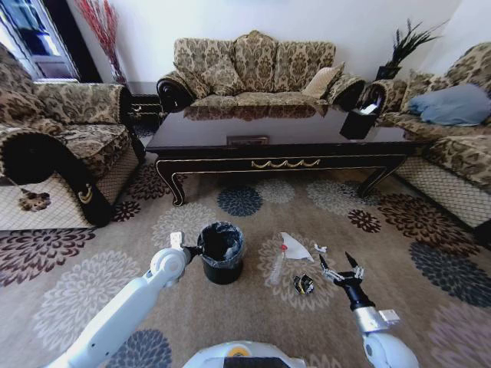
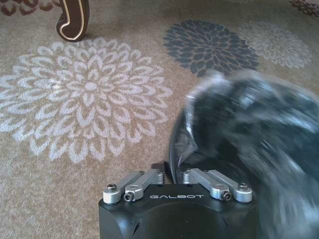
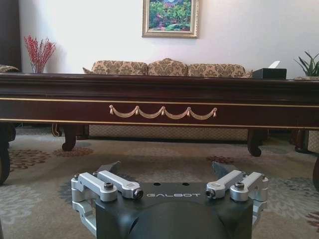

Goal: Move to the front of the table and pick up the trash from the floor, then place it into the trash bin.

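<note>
The black trash bin (image 1: pixel 222 252), lined with a clear bag, stands on the flowered carpet floor (image 1: pixel 92 291) in front of the long dark table (image 1: pixel 276 142). My left gripper (image 1: pixel 192 249) is at its left rim. In the left wrist view that gripper (image 2: pixel 172 170) is shut on the blurred trash bin (image 2: pixel 249 129) rim. The trash lies right of the bin: a white sheet, a clear bottle with a red cap, a dark wrapper (image 1: pixel 304 284) and a tiny white scrap (image 1: pixel 320 248). My right gripper (image 1: pixel 338 266) hovers open just right of the wrapper, facing the table (image 3: pixel 159 99).
Patterned sofas ring the table: one at the left (image 1: pixel 54 146), one behind (image 1: pixel 257 73), one at the right (image 1: pixel 453 123). A black tissue holder (image 1: pixel 357 121) stands on the table's right end. Open carpet lies between the table's front and me.
</note>
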You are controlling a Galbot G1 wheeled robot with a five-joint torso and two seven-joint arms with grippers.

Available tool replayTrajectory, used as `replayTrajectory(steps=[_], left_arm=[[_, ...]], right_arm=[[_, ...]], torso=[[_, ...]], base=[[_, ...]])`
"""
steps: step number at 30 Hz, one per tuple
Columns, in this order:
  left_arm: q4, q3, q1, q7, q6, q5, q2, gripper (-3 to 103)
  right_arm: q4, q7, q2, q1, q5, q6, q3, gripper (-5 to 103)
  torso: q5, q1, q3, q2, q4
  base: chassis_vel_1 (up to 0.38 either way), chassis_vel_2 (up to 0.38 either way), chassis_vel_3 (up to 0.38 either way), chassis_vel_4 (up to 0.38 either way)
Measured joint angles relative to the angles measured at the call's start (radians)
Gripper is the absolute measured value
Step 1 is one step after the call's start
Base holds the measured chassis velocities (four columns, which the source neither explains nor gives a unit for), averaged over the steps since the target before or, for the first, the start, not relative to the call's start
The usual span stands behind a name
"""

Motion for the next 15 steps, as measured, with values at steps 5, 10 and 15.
replayTrajectory(steps=[5, 10, 15], left_arm=[[-0.031, -0.034, 0.036, 0.017, 0.007, 0.066, 0.033, 4], [-0.058, -0.074, 0.062, 0.019, 0.032, 0.107, 0.076, 4], [-0.091, -0.136, 0.082, 0.025, 0.045, 0.111, 0.124, 4]], right_arm=[[-0.002, 0.008, -0.005, 0.003, -0.007, -0.012, -0.009, 100], [-0.004, 0.036, -0.009, 0.014, -0.026, -0.039, -0.020, 100], [-0.033, 0.075, -0.009, 0.030, -0.049, -0.087, -0.039, 100]], torso=[[-0.0003, 0.000, 0.000, 0.000, 0.0000], [-0.0005, 0.000, 0.000, 0.000, 0.0004], [0.0000, 0.000, 0.000, 0.000, -0.0001]], base=[[0.000, 0.000, 0.000, 0.000], [0.000, 0.000, 0.000, 0.000], [0.000, 0.000, 0.000, 0.000]])
